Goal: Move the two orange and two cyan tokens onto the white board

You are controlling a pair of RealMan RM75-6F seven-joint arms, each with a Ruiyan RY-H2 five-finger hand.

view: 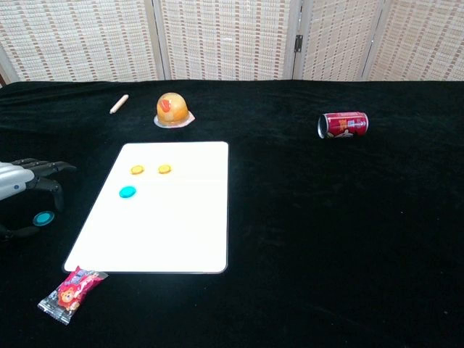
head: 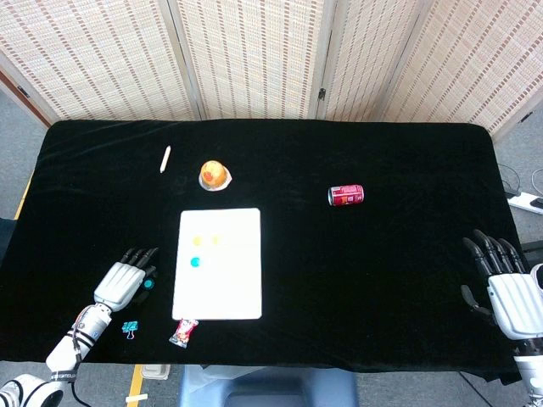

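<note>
The white board [head: 229, 288] [view: 174, 232] lies near the table's front left. On its far end sit two orange tokens [head: 198, 240] [view: 137, 170] side by side, with a cyan token [head: 195, 262] [view: 127, 191] just below them. The second cyan token [head: 148, 284] [view: 44, 218] lies on the black cloth left of the board. My left hand [head: 123, 282] [view: 22, 185] hovers at it, fingers arched over it and the thumb below, and the token lies flat, not visibly pinched. My right hand [head: 507, 288] is at the table's right edge, fingers spread and holding nothing.
A red can [head: 346, 195] [view: 342, 124] lies on its side right of centre. An orange jelly cup [head: 214, 175] [view: 172, 110] and a pale stick [head: 165, 158] [view: 119, 104] sit beyond the board. A snack packet [head: 182, 332] [view: 70, 293] and a teal clip [head: 130, 327] lie at the front edge.
</note>
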